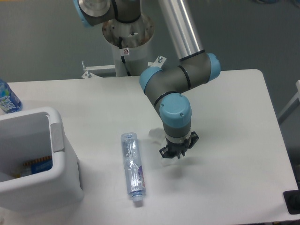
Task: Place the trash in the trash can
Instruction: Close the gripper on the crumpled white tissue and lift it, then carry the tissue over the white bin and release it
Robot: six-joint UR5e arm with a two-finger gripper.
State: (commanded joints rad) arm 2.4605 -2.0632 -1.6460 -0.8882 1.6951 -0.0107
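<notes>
While the arm is bent down over the middle of the white table [234, 108], the gripper [175, 154] is pointed straight at the tabletop, low over it; its fingers are seen only as a small dark cluster under the blue wrist joint, and whether they are apart or closed on something cannot be told. A small piece of the crumpled white wrapper [155, 133] is seen just beside the wrist, on its left in the picture; another part of it shows below the fingers in the picture, and contact with the fingers cannot be judged. The flattened clear bottle [132, 166] is laid on the table near the gripper, apart from it, with its white cap toward the front edge. The trash can [58, 154] is placed at the picture's left edge, well apart from the gripper; something with a blue band is seen inside it. An upright water bottle [7, 98] is partly seen behind the can.
</notes>
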